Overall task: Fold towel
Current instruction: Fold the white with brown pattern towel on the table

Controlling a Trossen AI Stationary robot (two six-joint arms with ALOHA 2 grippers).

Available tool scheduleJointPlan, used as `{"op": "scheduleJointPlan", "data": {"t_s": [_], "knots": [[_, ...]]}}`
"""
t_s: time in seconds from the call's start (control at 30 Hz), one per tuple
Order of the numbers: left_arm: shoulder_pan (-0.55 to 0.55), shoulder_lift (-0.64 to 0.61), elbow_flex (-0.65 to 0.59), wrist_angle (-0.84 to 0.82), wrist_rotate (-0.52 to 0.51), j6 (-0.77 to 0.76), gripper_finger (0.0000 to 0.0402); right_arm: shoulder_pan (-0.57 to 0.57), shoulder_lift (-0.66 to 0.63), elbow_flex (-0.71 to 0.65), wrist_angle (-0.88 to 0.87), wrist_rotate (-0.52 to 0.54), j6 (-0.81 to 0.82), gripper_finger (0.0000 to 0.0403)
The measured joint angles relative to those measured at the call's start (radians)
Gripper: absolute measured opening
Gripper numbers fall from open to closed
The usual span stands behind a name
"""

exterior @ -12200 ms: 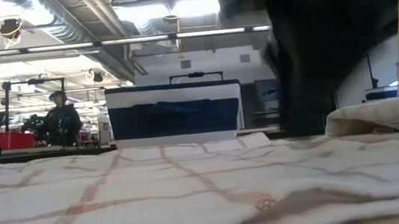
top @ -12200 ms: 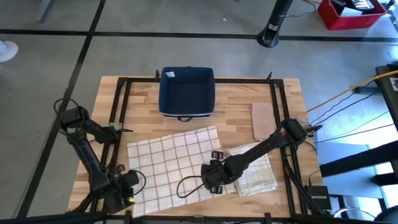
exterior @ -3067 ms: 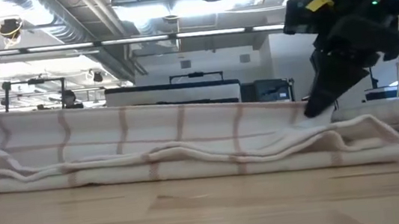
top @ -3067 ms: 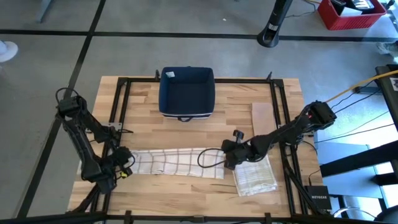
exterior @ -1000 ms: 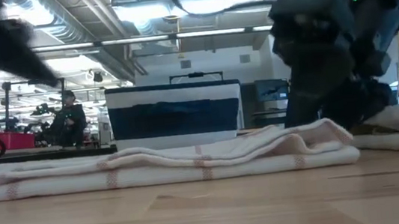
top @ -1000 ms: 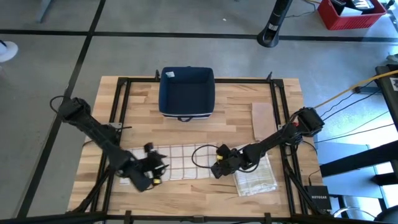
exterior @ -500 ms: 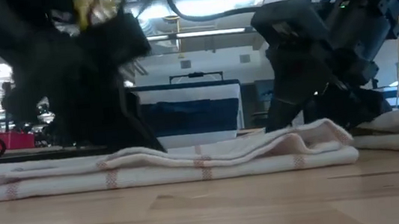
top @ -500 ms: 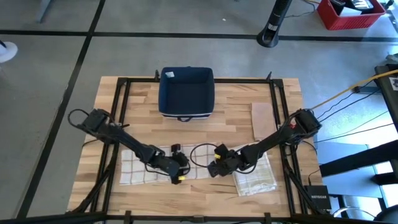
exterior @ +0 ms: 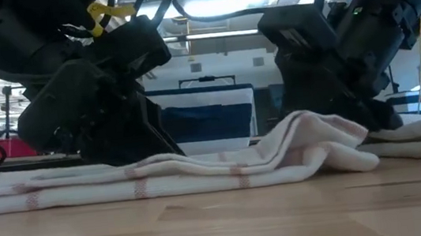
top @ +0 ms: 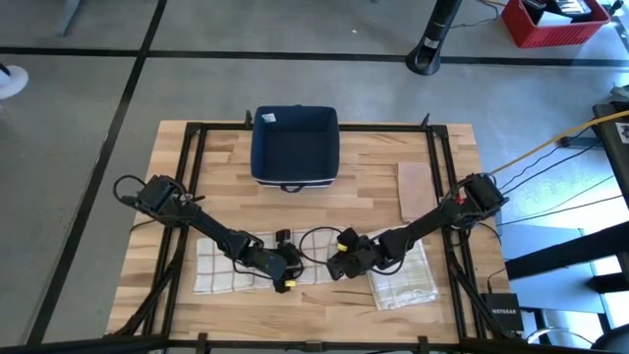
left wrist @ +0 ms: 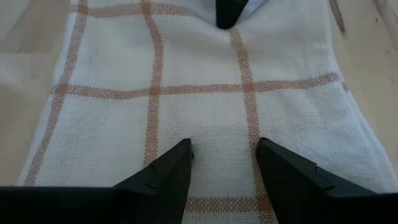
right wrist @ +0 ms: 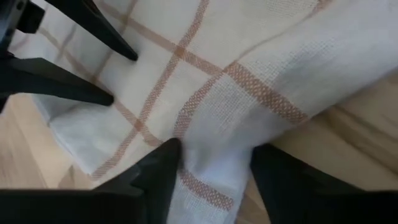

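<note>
The checked white towel [top: 221,270] lies folded into a long strip on the wooden table [top: 373,157], its underside flat on the wood. My left gripper [left wrist: 224,149] stands open over the strip's right half [top: 292,262], its tips down at the cloth. My right gripper [right wrist: 214,152] is at the strip's right end [top: 335,265], facing the left one, with bunched cloth between its fingers. In the low view that end rises in a hump [exterior: 307,127]. My left gripper has its open fingertips [left wrist: 183,152] at the towel's flat top layer; I cannot tell whether they touch it. My right gripper has the strip's right end [right wrist: 214,171] gathered between its two fingers, several layers. The fingers slant down from the table's right. The cloth humps up there, and the remainder lies on the table.
A second folded towel [top: 405,278] lies right of the strip, under my right arm. A dark blue bin [top: 295,146] stands at the far middle and a brown sheet [top: 415,190] at the far right. A black frame [top: 187,157] rims the table.
My left gripper has swept toward the table's right along the strip and come down close to my right gripper, turning as it went. The towel's right end, flat before, has bunched up into a hump at my right gripper; the whole towel, spread open before, is now folded into a long strip.
</note>
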State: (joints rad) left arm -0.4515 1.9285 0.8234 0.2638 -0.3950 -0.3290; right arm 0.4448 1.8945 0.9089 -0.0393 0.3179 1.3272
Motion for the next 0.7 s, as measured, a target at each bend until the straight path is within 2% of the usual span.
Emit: {"op": "scheduleJointPlan", "data": {"t_s": [0.2, 0.4, 0.6, 0.7], "knots": [[0.0, 0.001, -0.001, 0.001, 0.003, -0.003, 0.0178, -0.001, 0.0, -0.002, 0.004, -0.012, -0.04, 0.012], [0.0, 0.002, -0.002, 0.002, 0.003, -0.004, 0.0178, 0.013, -0.011, -0.003, 0.027, -0.001, -0.098, 0.0018], [0.001, 0.003, -0.003, 0.007, 0.006, -0.007, 0.0178, 0.015, -0.103, -0.002, -0.124, -0.042, -0.102, 0.0034], [0.001, 0.004, -0.003, 0.008, 0.007, -0.008, 0.0178, 0.012, -0.139, 0.0, -0.141, -0.075, -0.126, 0.0026]]}}
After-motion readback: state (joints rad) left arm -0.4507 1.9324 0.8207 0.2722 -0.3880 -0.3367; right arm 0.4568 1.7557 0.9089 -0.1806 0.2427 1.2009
